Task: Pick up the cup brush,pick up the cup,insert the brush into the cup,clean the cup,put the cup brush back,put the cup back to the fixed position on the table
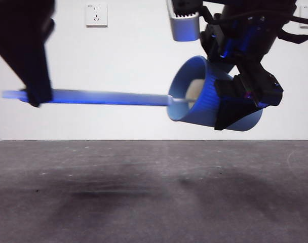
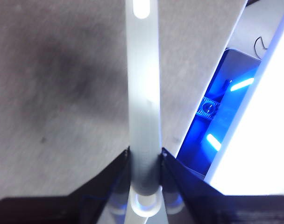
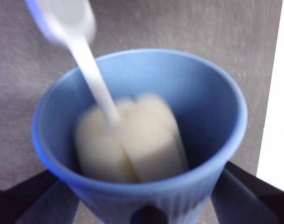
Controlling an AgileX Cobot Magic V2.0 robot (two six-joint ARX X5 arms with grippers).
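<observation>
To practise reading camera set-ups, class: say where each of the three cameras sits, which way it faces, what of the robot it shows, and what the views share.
Front view: low at table height, looking level across the table; shows the left hand holding the cup brush and the right hand holding the cup tipped sideways in the air.
Left wrist view: on the left arm, looking along the cup brush handle between its jaws.
Right wrist view: on the right arm, looking into the cup at the sponge head.
All three show the brush.

A plain white wall (image 1: 118,61) carries a white power socket (image 1: 96,14) high up.
</observation>
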